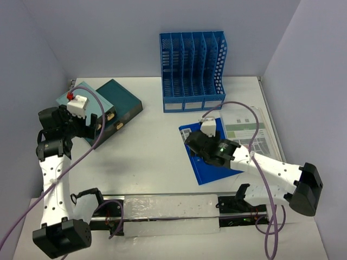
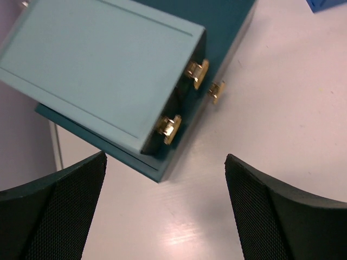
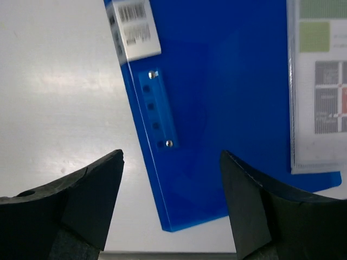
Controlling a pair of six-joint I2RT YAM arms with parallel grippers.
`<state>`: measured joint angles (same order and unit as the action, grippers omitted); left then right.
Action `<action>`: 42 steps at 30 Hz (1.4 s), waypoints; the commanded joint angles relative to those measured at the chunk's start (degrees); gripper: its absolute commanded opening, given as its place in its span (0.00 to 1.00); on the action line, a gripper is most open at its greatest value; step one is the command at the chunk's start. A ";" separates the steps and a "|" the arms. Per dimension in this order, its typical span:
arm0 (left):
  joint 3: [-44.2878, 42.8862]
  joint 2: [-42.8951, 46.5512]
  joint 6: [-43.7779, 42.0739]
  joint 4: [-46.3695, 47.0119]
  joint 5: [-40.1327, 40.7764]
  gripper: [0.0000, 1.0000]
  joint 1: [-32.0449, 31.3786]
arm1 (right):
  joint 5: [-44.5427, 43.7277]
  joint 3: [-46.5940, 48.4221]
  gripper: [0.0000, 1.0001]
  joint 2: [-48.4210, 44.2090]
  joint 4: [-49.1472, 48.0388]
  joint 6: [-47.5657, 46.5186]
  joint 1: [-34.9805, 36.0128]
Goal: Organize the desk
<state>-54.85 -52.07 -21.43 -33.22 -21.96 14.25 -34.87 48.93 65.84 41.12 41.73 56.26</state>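
The desk is a white tabletop. On its left lie two teal boxes with gold clasps, a pale one stacked on a dark one. My left gripper hangs open over bare desk just off the boxes' clasp corner, with nothing between its fingers. A blue folder lies flat right of centre, a barcode label at its spine. My right gripper is open above the folder's near corner and the fingers do not touch it. In the top view it sits at the folder's left edge.
A blue slotted file rack stands at the back centre. A printed sheet in a clear sleeve lies by the right wall, partly over the folder. Lavender walls enclose three sides. A metal rail with cables runs along the near edge.
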 commanded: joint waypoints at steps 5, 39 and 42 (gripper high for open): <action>1.57 4.93 0.16 -8.54 -3.04 0.96 -0.54 | 0.14 15.34 0.85 8.28 2.83 -13.27 -17.90; -5.05 -8.15 -0.01 2.05 -0.94 0.94 -11.04 | 19.57 44.30 0.93 55.18 -3.64 -30.37 -73.25; -4.83 -9.22 0.15 2.72 1.13 0.94 -13.61 | 20.07 45.34 0.93 55.18 -3.86 -31.48 -75.24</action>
<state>-57.25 -60.32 -22.57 -33.71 -23.61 3.22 -13.54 91.18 120.43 35.44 12.53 -16.49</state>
